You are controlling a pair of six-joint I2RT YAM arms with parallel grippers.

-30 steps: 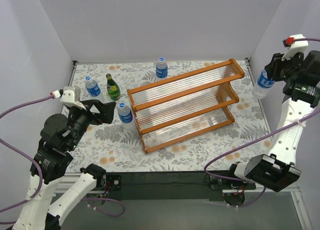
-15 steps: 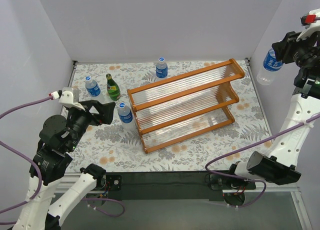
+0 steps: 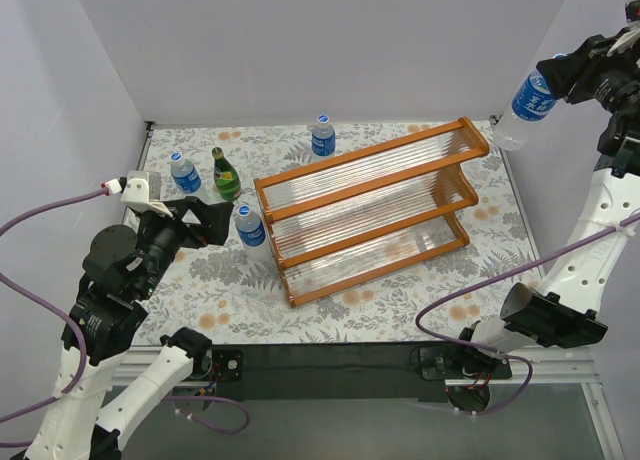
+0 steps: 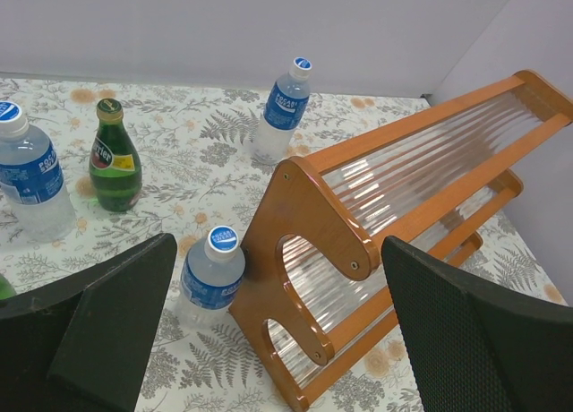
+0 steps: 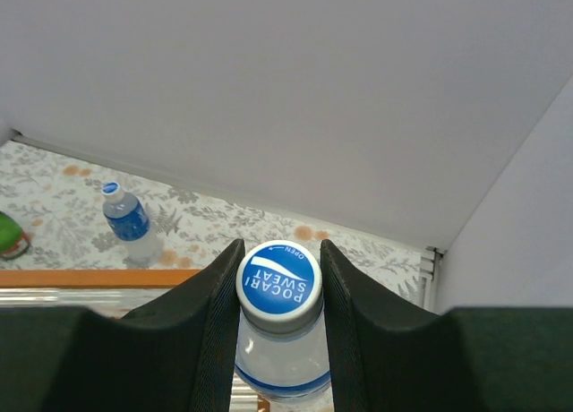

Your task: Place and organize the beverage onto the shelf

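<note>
At the upper right of the top view, one clear bottle (image 3: pixel 522 108) hangs tilted, pinched at the cap by the right gripper (image 3: pixel 552 78), high above the shelf's (image 3: pixel 370 157) far end. The carry is the step in hand; next it likely needs lowering upright onto a tier. The left gripper (image 3: pixel 215 223) hovers spread wide near three clear bottles (image 3: pixel 250 228) and a green bottle (image 3: pixel 226 175) on the floral table (image 3: pixel 400 310), with white walls (image 3: pixel 330 50) around.

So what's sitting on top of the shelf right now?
Nothing: all three tiers of the shelf are bare. The table under them shows only dimly through the slats, so that space stays unclear.
</note>
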